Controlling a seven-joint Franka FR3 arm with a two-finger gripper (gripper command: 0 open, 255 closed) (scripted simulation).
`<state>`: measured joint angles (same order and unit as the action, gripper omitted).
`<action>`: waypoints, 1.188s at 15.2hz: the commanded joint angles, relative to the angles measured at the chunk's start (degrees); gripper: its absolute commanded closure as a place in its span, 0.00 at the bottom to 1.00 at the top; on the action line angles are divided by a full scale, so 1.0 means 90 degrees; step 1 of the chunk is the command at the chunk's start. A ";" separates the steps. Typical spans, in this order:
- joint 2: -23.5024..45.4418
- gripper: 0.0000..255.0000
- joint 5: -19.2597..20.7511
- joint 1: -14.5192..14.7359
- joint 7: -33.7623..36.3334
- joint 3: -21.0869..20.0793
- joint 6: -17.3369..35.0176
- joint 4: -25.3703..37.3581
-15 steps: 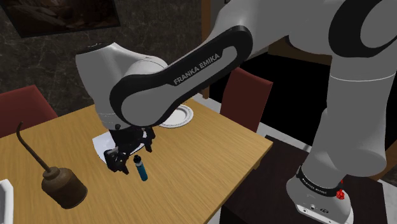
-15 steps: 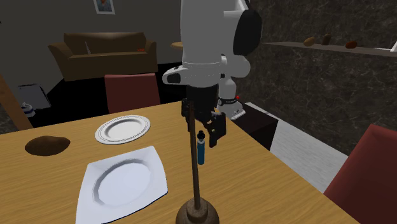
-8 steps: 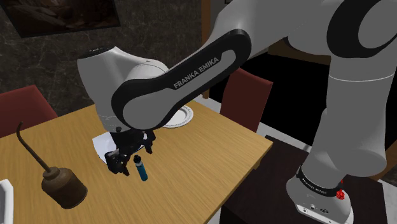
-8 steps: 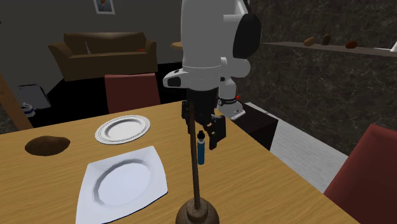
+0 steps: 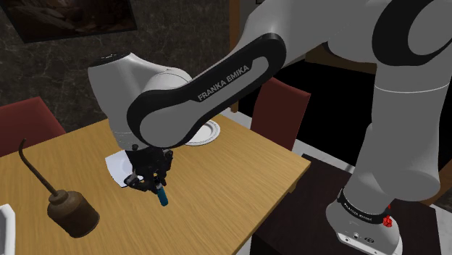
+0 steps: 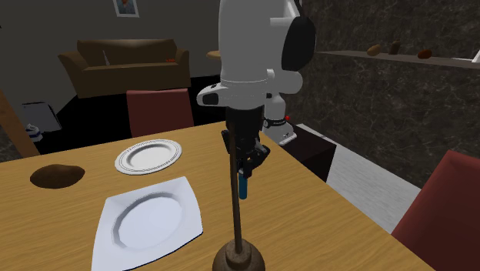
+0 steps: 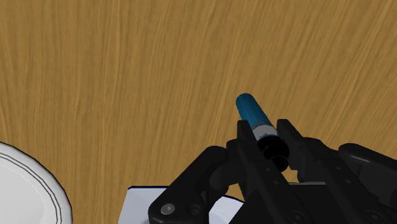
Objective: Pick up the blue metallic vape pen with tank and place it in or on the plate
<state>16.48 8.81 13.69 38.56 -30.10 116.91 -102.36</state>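
The blue vape pen lies on the wooden table. My black gripper points down over it, shut on its dark tank end. In the wrist view the fingers clasp the black tip, and the blue body sticks out beyond the gripper. A square white plate lies right beside the gripper. A round white plate sits farther off.
A rusty oil can with a long thin spout stands well in from the table's edge, some way from the pen. A brown lump lies beyond the plates. Dark red chairs ring the table.
The fingers stood apart on either side of the pen before. They have now shut on its tank end. Arm and pen have barely moved.
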 commanded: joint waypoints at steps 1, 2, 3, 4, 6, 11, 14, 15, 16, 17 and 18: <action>0.0001 1.00 -0.0001 0.0001 0.0000 -0.0001 0.0000 -0.0001; 0.0001 1.00 -0.0001 0.0001 0.0000 -0.0001 0.0000 -0.0001; 0.0003 1.00 0.0000 0.0001 0.0001 -0.0001 0.0001 0.0000; -0.0028 1.00 -0.0020 -0.0003 -0.0012 -0.0008 -0.0075 0.0050; -0.0082 1.00 -0.0057 -0.0010 -0.0036 -0.0021 -0.0227 0.0156; -0.0196 1.00 -0.0134 -0.0020 -0.0086 -0.0048 -0.0615 0.0447; -0.0248 1.00 -0.0170 -0.0021 -0.0110 -0.0061 -0.0853 0.0641; -0.0262 1.00 -0.0180 -0.0020 -0.0117 -0.0065 -0.0934 0.0710; -0.0275 1.00 -0.0189 -0.0019 -0.0123 -0.0069 -0.1015 0.0780; -0.0286 1.00 -0.0198 -0.0018 -0.0129 -0.0073 -0.1096 0.0852; -0.0296 1.00 -0.0205 -0.0015 -0.0134 -0.0076 -0.1178 0.0926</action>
<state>14.01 7.09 13.56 37.41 -30.74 107.01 -94.56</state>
